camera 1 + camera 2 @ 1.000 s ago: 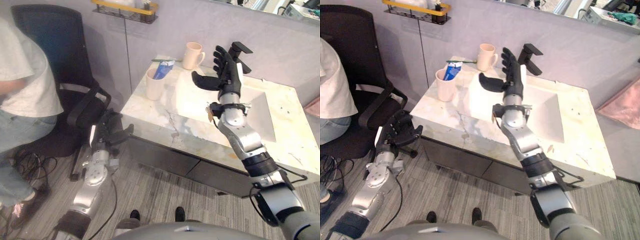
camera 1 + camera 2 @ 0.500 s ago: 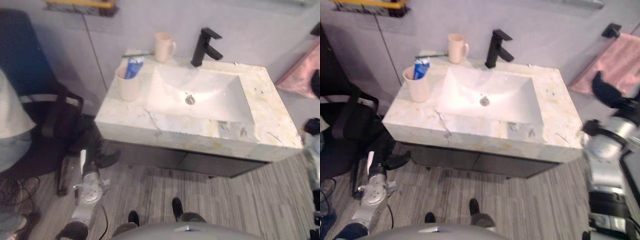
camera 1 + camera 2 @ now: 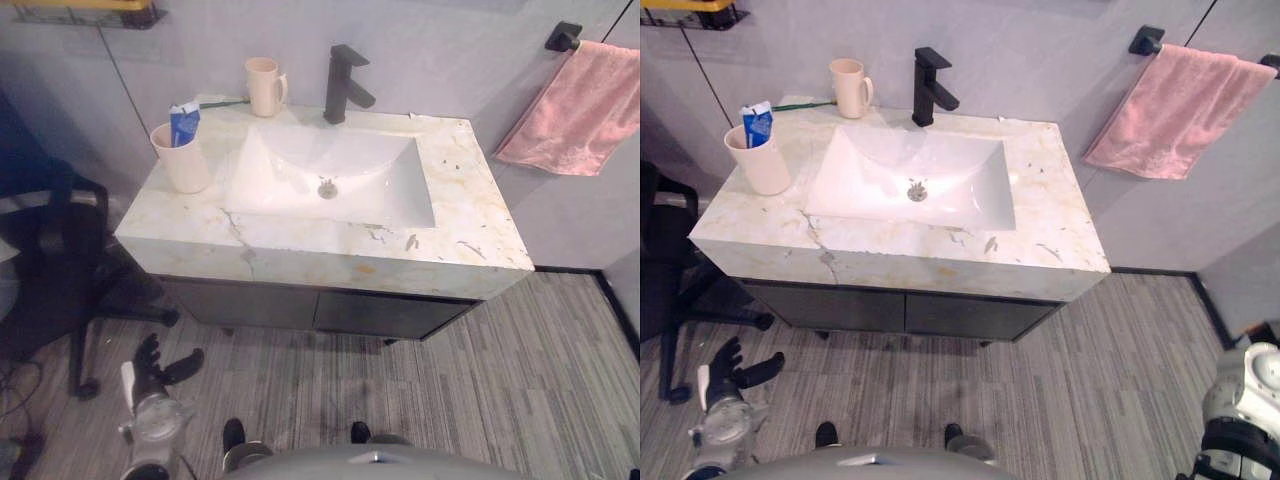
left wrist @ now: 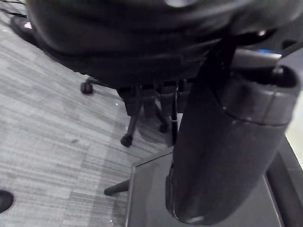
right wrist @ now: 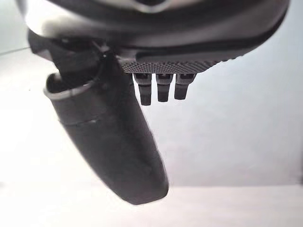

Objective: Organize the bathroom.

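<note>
Left eye view shows the left hand (image 3: 155,365) low by the floor, fingers spread and empty, so reaching the cup (image 3: 183,160) holding the toothpaste tube (image 3: 184,124) on the counter (image 3: 470,245) likely needs a slow, high lift; the right hand (image 5: 113,142) is raised out to the right, holding nothing.

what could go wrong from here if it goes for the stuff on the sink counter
1. The cup holding a toothpaste tube stands near the counter's left edge; a sideways nudge could tip it to the floor.
2. The mug sits close to the black faucet and the toothbrush, so a reaching hand could knock either.
3. The left hand hangs low beside the office chair; raising it could catch the chair or counter edge.
</note>
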Available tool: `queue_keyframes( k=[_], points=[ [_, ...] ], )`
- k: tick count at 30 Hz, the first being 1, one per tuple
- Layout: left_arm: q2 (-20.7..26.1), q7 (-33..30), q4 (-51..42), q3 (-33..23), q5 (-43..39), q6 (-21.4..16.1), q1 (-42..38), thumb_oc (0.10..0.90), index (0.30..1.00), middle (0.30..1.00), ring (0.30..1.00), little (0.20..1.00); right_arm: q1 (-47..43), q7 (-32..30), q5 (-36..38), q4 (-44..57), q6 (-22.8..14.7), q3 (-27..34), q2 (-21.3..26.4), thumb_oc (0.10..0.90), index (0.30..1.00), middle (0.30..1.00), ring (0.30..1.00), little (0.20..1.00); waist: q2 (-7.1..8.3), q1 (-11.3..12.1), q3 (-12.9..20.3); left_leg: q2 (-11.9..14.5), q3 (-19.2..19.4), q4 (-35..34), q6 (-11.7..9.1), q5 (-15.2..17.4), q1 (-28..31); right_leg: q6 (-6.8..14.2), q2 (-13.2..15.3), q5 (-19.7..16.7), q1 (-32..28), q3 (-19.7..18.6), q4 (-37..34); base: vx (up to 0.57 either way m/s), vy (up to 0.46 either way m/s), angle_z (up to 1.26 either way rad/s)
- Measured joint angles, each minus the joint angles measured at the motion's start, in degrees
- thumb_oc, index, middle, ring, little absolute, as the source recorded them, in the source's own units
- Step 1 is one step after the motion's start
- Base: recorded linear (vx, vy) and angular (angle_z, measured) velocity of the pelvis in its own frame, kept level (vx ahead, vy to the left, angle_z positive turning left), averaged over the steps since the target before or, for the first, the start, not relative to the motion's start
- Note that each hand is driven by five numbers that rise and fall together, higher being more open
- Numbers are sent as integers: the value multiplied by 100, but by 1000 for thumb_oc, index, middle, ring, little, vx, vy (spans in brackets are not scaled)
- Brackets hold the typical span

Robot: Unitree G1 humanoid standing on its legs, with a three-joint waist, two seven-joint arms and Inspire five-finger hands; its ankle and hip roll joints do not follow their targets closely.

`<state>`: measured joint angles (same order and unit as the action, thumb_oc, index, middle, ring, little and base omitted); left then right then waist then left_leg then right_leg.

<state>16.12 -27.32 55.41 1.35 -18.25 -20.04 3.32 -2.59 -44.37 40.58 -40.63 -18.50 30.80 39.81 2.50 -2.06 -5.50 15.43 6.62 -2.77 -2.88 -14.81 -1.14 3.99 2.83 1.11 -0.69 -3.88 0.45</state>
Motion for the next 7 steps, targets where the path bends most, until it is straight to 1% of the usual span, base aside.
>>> queue_keyframes(
  k=[1,2,3,4,5,6,7],
  points=[
    [-145,-87,211,-11,-83,-64,-57,800,900,900,900,900,-28,95,203,-402,56,-110,-141,800,900,900,900,900,59,19,-33,43,-79,165,-98,-477,-191,-150,-46,-56,50,-22,-7,-233,-262,-2],
    [-216,-126,314,-26,-150,-86,-89,800,900,900,900,900,-53,177,306,-549,100,-135,-230,800,900,900,900,900,76,22,-40,29,-126,193,-184,-534,-256,-206,-43,-87,45,-31,-54,-256,-274,-18],
    [-360,-185,467,-25,-243,-109,-99,800,900,900,900,900,-126,395,414,-1001,203,-368,-332,800,900,900,900,900,73,37,-39,-140,-279,214,-355,-391,-261,-347,-57,-181,82,-75,-108,-181,-190,-18],
    [-478,-220,558,-25,-400,-112,-117,800,900,900,900,900,-158,639,537,-1373,449,-569,-438,800,900,900,900,900,66,-2,-40,-317,-312,189,-551,-25,-276,-431,-66,-243,66,-88,-182,-197,-236,-19],
    [-520,-227,573,-23,-463,-113,-124,800,900,900,900,900,-146,777,580,-1556,583,-621,-540,800,900,900,900,900,58,-17,-42,-460,-327,130,-573,151,-253,-479,-98,-280,100,-87,-207,-178,-213,-4],
    [-533,-221,646,-9,-511,-141,-156,800,900,900,900,900,-100,1067,601,-2031,688,-819,-737,800,900,900,900,900,56,-31,-38,-681,-368,66,-496,378,-207,-525,-159,-385,141,-54,-262,-165,-198,-9],
    [-541,-208,767,-16,-552,-197,-225,800,900,900,900,900,-160,1270,554,-2390,717,-997,-854,800,900,900,900,900,74,5,-54,-753,-450,47,-467,394,-134,-533,-210,-414,149,-70,-277,-117,-118,-10]
  ],
)
